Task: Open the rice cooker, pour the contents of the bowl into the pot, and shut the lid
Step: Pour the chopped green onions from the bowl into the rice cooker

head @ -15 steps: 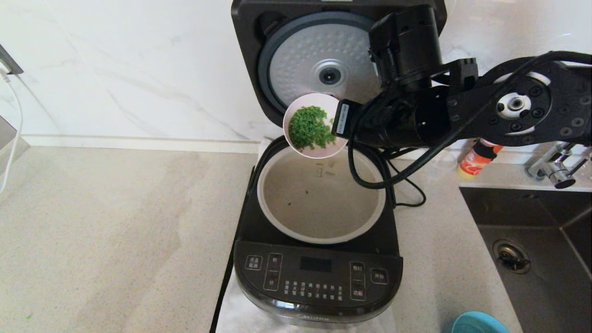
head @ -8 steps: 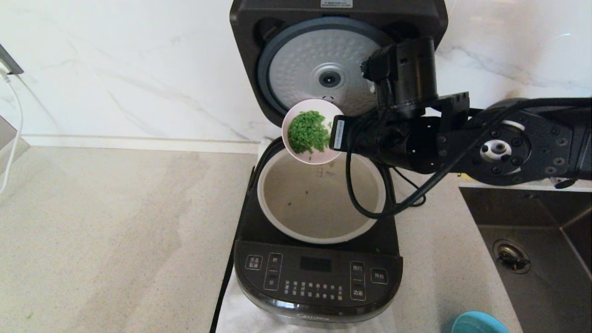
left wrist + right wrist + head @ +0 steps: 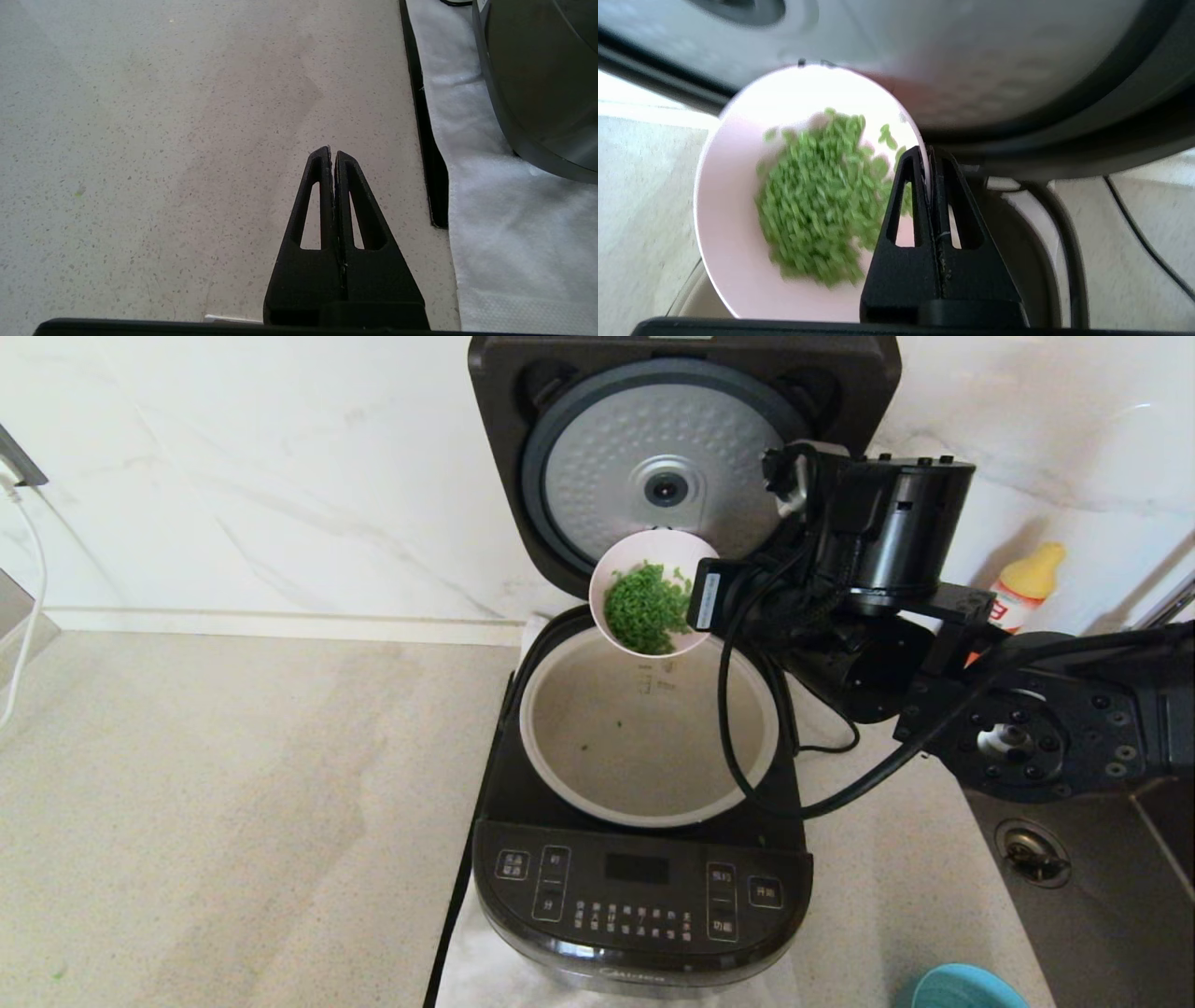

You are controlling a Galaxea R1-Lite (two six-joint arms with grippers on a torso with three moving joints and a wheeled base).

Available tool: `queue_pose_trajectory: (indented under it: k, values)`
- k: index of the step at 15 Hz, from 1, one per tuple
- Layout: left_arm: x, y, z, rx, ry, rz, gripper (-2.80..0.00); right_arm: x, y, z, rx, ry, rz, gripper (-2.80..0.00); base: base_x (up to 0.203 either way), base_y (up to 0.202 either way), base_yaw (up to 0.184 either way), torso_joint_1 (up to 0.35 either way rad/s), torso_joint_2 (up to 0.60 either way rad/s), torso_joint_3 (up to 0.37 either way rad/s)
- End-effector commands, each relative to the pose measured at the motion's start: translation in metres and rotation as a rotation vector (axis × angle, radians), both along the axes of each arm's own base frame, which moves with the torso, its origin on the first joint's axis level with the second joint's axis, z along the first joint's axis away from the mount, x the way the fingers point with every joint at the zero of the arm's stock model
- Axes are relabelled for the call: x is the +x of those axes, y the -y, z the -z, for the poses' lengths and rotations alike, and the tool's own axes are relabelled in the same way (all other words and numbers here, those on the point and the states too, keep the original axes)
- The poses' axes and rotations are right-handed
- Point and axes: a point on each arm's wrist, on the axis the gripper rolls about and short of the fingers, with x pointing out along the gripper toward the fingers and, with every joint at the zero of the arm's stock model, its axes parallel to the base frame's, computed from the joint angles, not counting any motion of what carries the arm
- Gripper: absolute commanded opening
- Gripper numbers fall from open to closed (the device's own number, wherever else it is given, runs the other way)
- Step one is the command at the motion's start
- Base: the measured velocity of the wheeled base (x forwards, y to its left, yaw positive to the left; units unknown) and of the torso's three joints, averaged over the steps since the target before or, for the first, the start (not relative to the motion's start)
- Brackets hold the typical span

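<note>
The rice cooker was seen on a white cloth on the speckled counter, its lid raised upright against the marble wall. The pot lay open, a few green flecks inside. Above its far rim a pink bowl of chopped greens was held tilted, just in front of the lid's dimpled plate, its rim pinched between the closed fingers of the right gripper. A black cable was draped across the pot's right edge. A sink, a yellow-capped bottle and a blue dish were seen to the right. The left gripper hung closed and empty over bare counter, left of the cooker.
</note>
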Motion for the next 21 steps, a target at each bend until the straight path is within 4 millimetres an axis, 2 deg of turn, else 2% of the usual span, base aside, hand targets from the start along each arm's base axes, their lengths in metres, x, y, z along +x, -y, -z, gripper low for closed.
queue_pose_trajectory:
  k: [1,4,11,16,21]
  values:
    - [0.001,0.000,0.002,0.000,-0.008,0.000,-2.80,0.006,0.005,-0.001,0.001,0.049,0.026,-2.80,0.000,0.000,0.000,0.000,0.00,0.000]
    - [0.001,0.000,0.002,0.000,-0.008,0.000,-2.80,0.011,0.002,0.005,-0.011,0.079,0.029,-2.80,0.000,0.000,0.000,0.000,0.00,0.000]
    - [0.001,0.000,0.002,0.000,-0.008,0.000,-2.80,-0.001,-0.005,0.023,-0.053,0.025,-0.008,-2.80,0.000,0.000,0.000,0.000,0.00,0.000]
    - [0.001,0.000,0.002,0.000,-0.008,0.000,-2.80,-0.011,-0.010,0.008,-0.034,0.064,-0.005,-2.80,0.000,0.000,0.000,0.000,0.00,0.000]
    - [0.001,0.000,0.002,0.000,-0.008,0.000,-2.80,-0.011,-0.011,0.004,-0.046,0.157,0.051,-2.80,0.000,0.000,0.000,0.000,0.00,0.000]
